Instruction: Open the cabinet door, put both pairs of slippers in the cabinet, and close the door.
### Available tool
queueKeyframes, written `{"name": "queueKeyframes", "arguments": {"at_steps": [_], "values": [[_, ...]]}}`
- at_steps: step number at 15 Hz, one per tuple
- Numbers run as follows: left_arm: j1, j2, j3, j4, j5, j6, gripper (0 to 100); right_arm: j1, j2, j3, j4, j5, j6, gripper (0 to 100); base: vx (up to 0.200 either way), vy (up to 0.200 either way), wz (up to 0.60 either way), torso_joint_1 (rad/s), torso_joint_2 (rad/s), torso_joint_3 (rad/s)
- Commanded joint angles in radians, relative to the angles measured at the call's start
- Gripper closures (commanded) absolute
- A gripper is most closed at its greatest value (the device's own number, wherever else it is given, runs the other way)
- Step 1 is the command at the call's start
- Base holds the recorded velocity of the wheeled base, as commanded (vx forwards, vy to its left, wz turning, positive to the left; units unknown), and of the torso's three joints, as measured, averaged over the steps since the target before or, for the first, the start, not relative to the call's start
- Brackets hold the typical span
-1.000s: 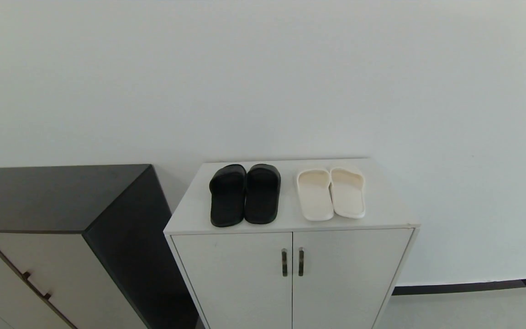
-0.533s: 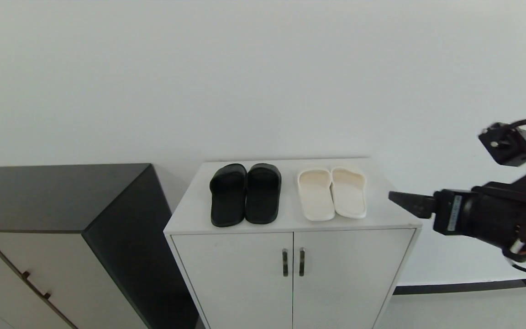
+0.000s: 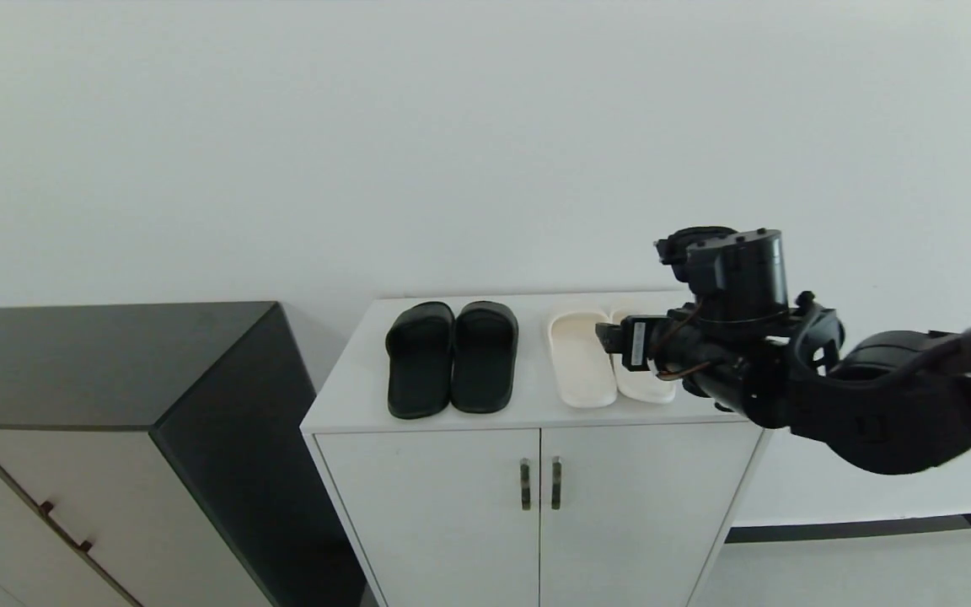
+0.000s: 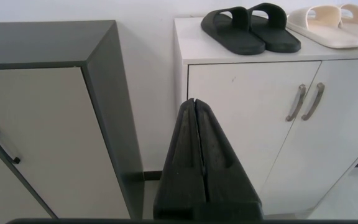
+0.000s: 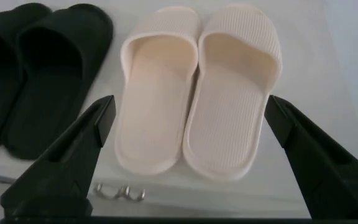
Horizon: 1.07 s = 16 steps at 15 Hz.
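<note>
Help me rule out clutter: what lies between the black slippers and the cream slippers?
Only a bare strip of cabinet top separates black slippers from cream slippers; the head view shows it.

The white cabinet (image 3: 351, 405) has both doors (image 3: 443, 523) shut. On its top, the black slippers (image 3: 452, 358) lie paired, with the cream slippers (image 3: 578, 362) just beside them.

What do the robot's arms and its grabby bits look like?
The black right arm is thick and rounded, with a drum-shaped joint, a small white label and thin orange-brown cables near the wrist. Its black right tool has two chunky wedge-shaped fingers. The black left tool has long flat fingers narrowing to the tips.
</note>
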Motion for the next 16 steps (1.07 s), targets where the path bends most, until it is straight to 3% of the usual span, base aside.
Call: {"name": "queueKeyframes", "arguments": {"at_steps": [1, 8, 16], "values": [[0.000, 0.001, 0.000, 0.000, 0.000, 0.000, 100, -0.038, 0.143, -0.096, -0.012, -0.013, -0.035, 0, 0.000, 0.000, 0.00, 0.000, 0.00, 0.000], [0.000, 0.001, 0.000, 0.000, 0.000, 0.000, 100, -0.080, 0.278, -0.202, -0.014, -0.013, -0.038, 0, 0.000, 0.000, 0.00, 0.000, 0.00, 0.000], [0.000, 0.001, 0.000, 0.000, 0.002, 0.000, 100, -0.106, 0.465, -0.453, 0.002, -0.009, -0.070, 0, 0.000, 0.000, 0.00, 0.000, 0.00, 0.000]]}}
